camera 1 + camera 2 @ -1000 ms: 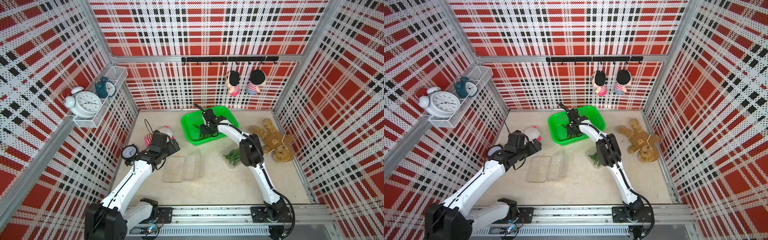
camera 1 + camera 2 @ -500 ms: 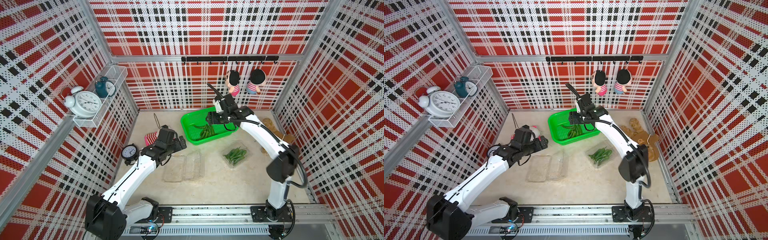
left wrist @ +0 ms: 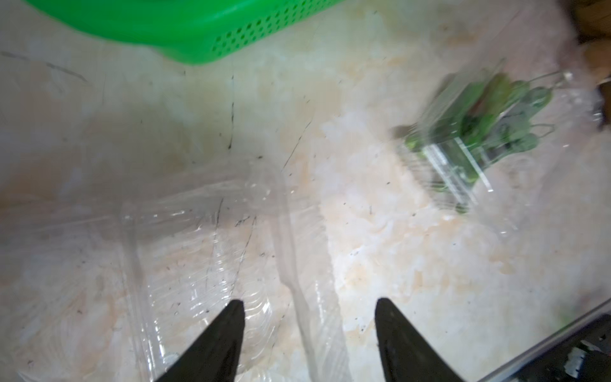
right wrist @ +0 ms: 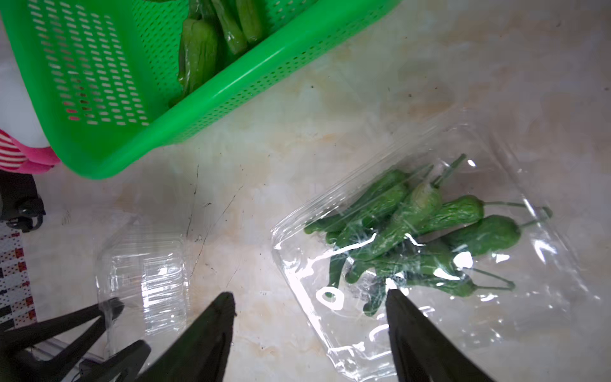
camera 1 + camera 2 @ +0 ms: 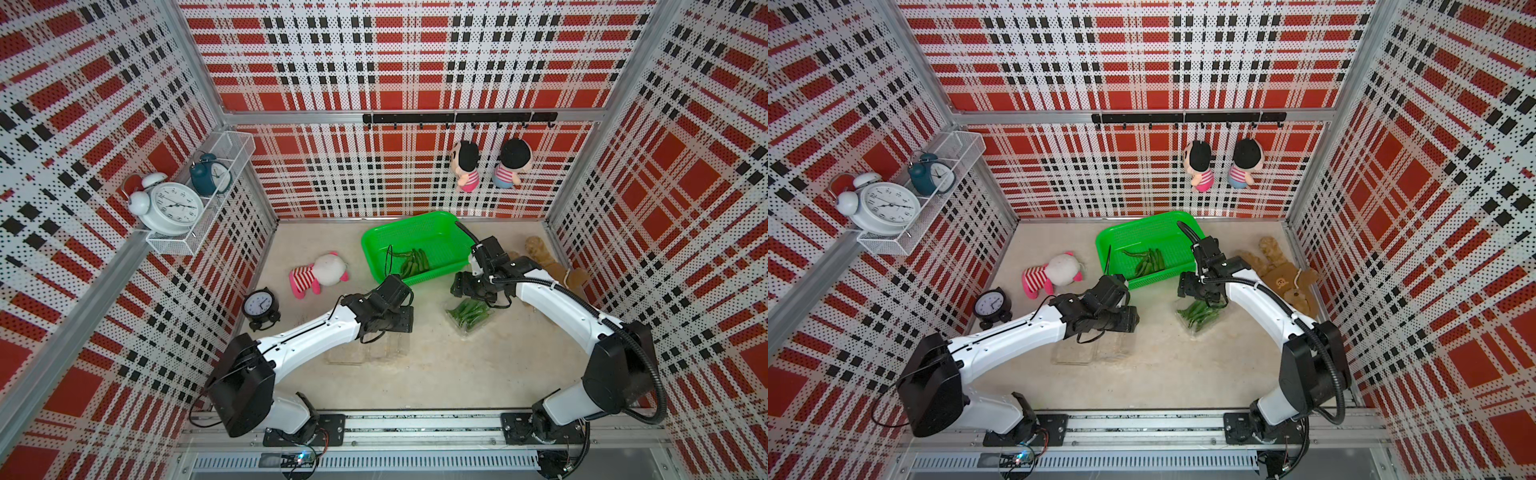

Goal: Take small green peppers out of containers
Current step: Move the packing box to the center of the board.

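The small green peppers (image 4: 413, 231) lie in two places: a bundle inside a clear container (image 4: 515, 317) on the worktop (image 4: 330, 115), and a few in the green basket (image 4: 231, 89) near it. That container's lid covers them. A second container (image 4: 148, 274) lies open and empty nearer the left arm.

The right gripper (image 4: 309, 296) hovers at the filled container's edge, jaws spread and holding nothing. The left gripper (image 3: 308, 303) is likewise spread and empty, over the second container.

Hazards: the thin plastic is light (neither arm pins it), so a fingertip catching the wall may drag or tip it. The stems overlap, so one pinch may lift several peppers and spill some.

The right wrist view resolves single peppers and stems. Both top views give only a green mass, yet show both arms. The left wrist view blurs that container
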